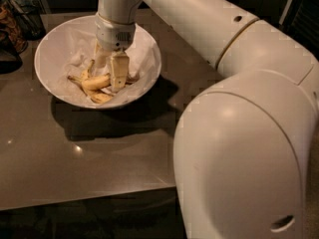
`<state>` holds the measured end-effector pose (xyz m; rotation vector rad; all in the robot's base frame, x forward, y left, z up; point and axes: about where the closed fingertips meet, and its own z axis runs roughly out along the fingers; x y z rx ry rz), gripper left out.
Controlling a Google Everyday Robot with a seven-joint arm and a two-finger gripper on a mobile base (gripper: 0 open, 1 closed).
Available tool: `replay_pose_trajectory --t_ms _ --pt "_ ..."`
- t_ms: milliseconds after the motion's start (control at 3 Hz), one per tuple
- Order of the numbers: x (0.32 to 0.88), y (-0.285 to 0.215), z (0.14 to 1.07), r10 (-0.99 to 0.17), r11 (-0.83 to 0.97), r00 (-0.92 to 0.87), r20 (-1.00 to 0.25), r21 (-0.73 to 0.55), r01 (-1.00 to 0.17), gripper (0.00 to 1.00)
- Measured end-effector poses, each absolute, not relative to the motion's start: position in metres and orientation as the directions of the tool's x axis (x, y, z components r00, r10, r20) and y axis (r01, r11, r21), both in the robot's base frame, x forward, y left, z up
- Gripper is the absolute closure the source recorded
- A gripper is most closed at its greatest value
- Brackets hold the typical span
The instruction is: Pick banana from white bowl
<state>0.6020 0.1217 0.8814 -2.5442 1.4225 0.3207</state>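
The white bowl [55, 44] stands on the dark table at the upper left and is lined with crumpled white paper. The banana [94, 82], thick and yellow with brownish blotches, lies near the bowl's bottom among smaller yellow-brown pieces [102, 98]. My gripper [109, 77] reaches straight down into the bowl from above. Its fingers stand apart, one in front [118, 71] and one behind [100, 58], on either side of the banana's right end. The banana rests in the bowl.
The grey-brown table [99, 158] has its front edge near the bottom of the view. Dark clutter [12, 29] sits at the far left beside the bowl. My arm's large white elbow [239, 158] fills the right foreground.
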Motion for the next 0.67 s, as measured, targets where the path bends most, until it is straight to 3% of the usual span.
replay_pose_trajectory --t_ms 333,667 --pt "0.6040 0.1206 0.8748 -0.809 -0.517 0.511 -0.292 -0.063 -0.854 0.35" --pt "0.6052 0.1210 0.8680 -0.804 -0.527 0.519 -0.291 -0.054 -0.848 0.54"
